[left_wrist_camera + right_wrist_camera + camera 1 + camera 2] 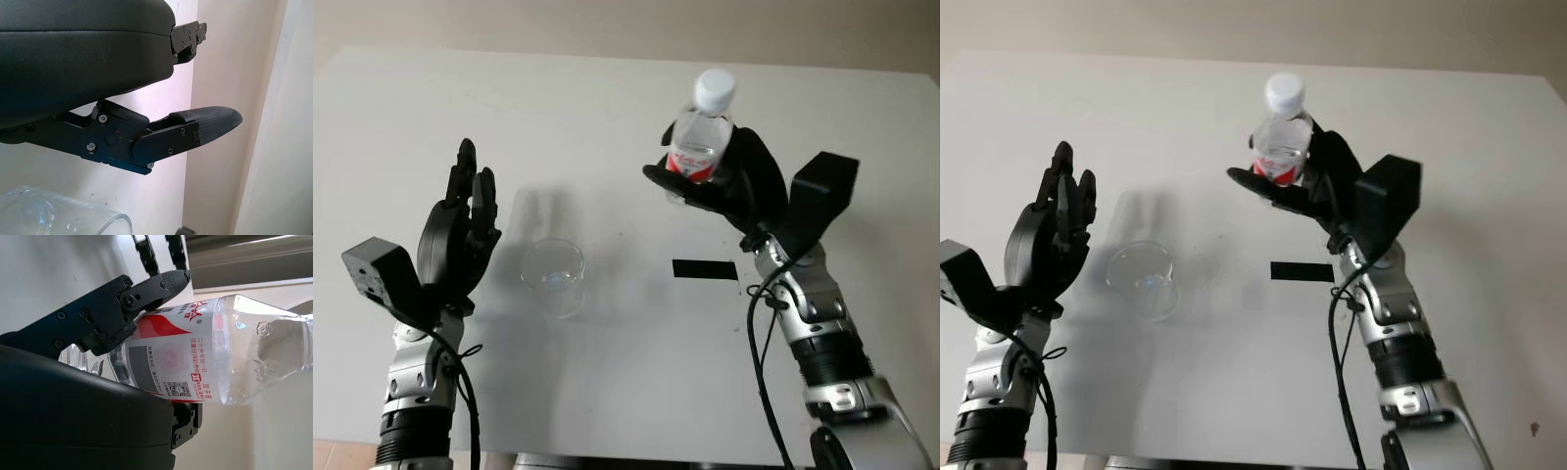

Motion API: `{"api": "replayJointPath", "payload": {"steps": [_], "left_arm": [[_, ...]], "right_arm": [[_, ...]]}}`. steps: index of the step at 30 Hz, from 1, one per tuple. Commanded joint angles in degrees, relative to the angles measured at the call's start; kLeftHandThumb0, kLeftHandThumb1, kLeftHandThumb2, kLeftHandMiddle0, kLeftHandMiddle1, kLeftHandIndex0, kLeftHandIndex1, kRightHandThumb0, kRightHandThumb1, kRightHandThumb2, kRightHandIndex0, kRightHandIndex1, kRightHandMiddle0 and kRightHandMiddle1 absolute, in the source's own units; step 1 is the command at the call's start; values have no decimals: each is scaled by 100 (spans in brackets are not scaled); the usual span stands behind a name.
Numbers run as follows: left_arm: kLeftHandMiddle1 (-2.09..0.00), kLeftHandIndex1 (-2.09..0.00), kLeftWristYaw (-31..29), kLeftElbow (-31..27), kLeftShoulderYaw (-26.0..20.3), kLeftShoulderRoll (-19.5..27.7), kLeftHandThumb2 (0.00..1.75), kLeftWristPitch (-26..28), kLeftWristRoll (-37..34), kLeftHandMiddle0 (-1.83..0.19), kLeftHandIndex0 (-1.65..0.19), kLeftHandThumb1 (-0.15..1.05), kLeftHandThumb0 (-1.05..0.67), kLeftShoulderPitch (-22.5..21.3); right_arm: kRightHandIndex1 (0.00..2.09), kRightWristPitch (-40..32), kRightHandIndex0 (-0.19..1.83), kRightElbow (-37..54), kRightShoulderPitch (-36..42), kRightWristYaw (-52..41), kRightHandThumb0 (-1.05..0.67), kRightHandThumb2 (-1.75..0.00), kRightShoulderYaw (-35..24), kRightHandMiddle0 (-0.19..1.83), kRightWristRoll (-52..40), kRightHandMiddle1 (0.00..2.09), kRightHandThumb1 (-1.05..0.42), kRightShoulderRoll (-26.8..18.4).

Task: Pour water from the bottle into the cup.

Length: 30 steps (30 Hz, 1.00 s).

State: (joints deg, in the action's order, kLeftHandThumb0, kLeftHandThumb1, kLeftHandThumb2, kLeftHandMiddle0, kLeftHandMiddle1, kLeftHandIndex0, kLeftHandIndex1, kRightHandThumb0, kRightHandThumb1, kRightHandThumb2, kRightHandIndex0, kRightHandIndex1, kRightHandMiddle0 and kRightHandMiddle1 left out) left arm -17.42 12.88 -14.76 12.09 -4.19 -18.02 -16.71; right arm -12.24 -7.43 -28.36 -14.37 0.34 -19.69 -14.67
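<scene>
My right hand (710, 181) is shut on a clear water bottle (702, 137) with a white cap and a red-and-white label (188, 367), held upright above the table, right of the cup. A clear plastic cup (553, 276) stands upright on the white table (607, 372), left of centre. My left hand (460, 220) is raised just left of the cup, open and holding nothing. In the left wrist view the cup's rim (58, 215) lies close beneath the hand's fingers (205, 125).
A short strip of black tape (705, 269) lies on the table between the cup and my right arm. The table's far edge meets a beige wall (626, 24).
</scene>
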Motion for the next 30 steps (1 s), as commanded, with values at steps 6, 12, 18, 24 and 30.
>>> {"api": "replayJointPath", "payload": {"steps": [6, 12, 18, 24, 30], "left_arm": [[0, 0, -95, 129, -33, 51, 70, -154, -17, 19, 19, 105, -76, -59], [0, 0, -111, 119, -41, 44, 70, -109, -64, 19, 19, 105, -76, -85], [0, 0, -128, 55, -74, 48, 67, -67, -161, 19, 19, 105, -76, -60], [0, 0, -134, 26, -65, 110, 68, -97, -113, 19, 19, 105, -76, -21], [0, 0, -131, 21, -77, 112, 68, -79, -151, 19, 19, 105, -75, -23]], "right_arm": [[209, -1357, 107, 1297, 524, 52, -31, -21, -367, 46, -160, 209, -105, -219], [209, -1734, 111, 1478, 654, 67, -28, -24, -485, 50, -71, 209, -105, -225], [209, -1641, 111, 1356, 787, 62, -28, -25, -398, 51, 286, 209, -105, -247], [209, -1353, 103, 982, 948, -67, -29, -25, -385, 48, 501, 209, -105, -128], [209, -930, 101, 632, 1170, -209, -30, -26, -322, 48, 651, 209, -105, 23]]}}
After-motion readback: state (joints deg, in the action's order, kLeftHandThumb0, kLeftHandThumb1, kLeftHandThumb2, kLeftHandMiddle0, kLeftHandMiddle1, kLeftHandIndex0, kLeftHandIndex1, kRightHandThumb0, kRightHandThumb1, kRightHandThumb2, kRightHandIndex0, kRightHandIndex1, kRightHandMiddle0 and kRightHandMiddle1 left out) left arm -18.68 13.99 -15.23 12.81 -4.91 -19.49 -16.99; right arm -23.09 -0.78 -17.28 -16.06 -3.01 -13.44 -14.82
